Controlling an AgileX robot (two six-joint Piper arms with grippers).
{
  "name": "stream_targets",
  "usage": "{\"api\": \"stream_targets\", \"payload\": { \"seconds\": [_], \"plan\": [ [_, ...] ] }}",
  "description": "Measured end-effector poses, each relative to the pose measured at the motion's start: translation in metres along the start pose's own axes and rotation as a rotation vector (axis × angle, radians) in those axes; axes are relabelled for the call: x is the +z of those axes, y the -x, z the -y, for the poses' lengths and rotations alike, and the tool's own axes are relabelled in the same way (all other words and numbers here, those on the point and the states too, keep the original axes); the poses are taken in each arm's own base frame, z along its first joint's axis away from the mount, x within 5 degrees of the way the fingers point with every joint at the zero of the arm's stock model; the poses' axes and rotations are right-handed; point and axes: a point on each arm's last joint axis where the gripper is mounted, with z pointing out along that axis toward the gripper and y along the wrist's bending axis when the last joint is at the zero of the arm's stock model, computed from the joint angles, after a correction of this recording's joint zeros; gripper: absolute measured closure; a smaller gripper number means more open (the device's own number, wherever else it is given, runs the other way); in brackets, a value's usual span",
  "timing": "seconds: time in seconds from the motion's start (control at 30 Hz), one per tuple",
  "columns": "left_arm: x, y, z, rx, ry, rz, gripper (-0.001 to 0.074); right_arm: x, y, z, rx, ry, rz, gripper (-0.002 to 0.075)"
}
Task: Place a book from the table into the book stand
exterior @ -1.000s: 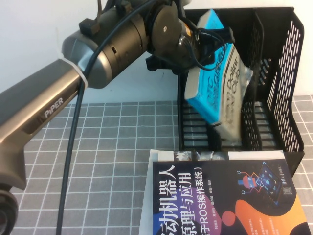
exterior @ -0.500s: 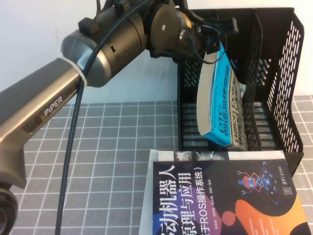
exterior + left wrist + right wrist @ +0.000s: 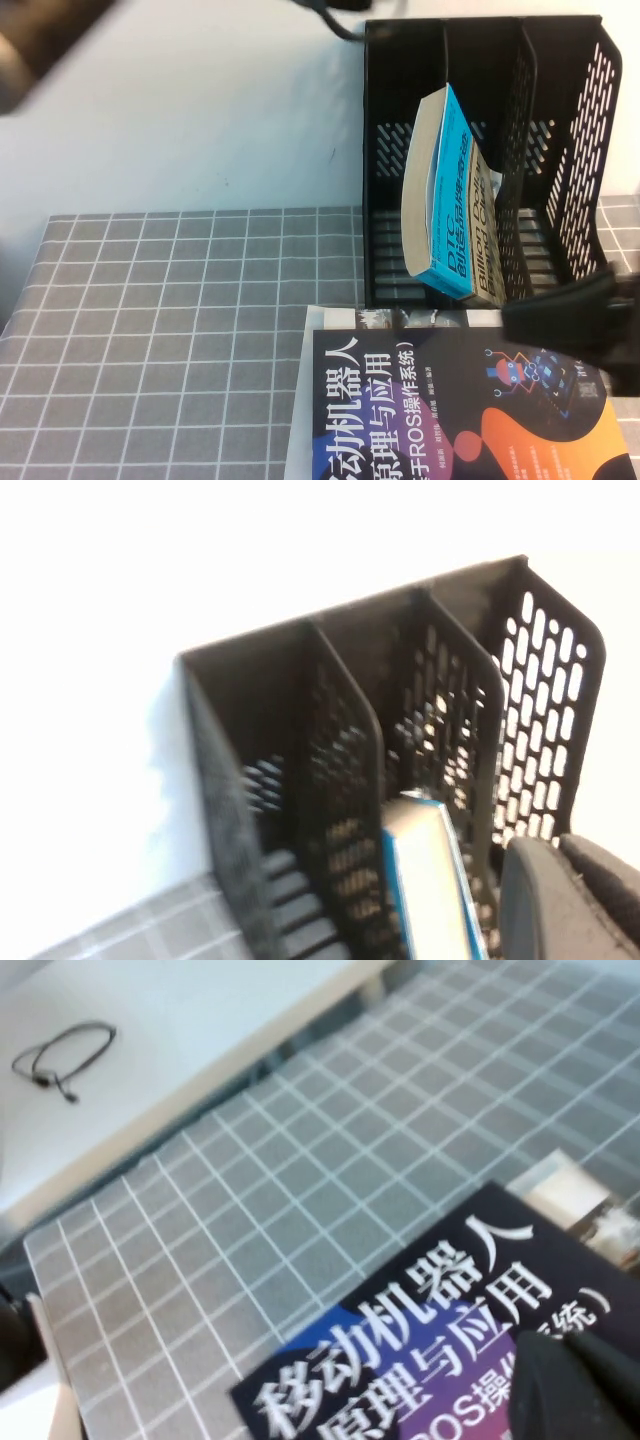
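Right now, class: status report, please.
Left gripper above stand, right gripper over navy book. Book leaning in stand, released. Nothing blocking.

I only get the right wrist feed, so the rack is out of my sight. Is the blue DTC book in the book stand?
Observer: Yes. The book stands tilted in the book stand, apparently in the middle slot.
Operator: Is anything gripping it?
Observer: No. The left gripper is off it, raised in front of the stand.
Operator: Where is my right gripper relative to the stand?
Observer: The right gripper hovers just before the stand's front edge, over the dark navy book on the table.
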Motion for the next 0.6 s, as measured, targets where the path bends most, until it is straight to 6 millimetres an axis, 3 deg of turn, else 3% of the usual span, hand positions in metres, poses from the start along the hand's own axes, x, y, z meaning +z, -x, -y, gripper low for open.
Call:
{"api": "stream_targets", "payload": {
  "seconds": [0.13,0.3,0.43,0.6],
  "plan": [
    [-0.045,0.01,-0.005,0.046,0.053,0.007,0.0734,0.041,-0.01,0.021,0.019,0.053,-0.047,0.0729],
    [-0.086,0.014,-0.009,0.062,0.1,-0.004,0.0734,0.083,-0.015,0.036,0.057,0.117,0.038,0.0729],
    [-0.102,0.013,-0.011,0.084,0.117,-0.018,0.0734,0.102,-0.023,0.051,0.083,0.103,0.066,0.0729],
    [-0.107,0.011,-0.013,0.084,0.129,-0.043,0.0734,0.117,-0.028,0.068,0.089,0.053,0.043,0.0729]
  ]
}}
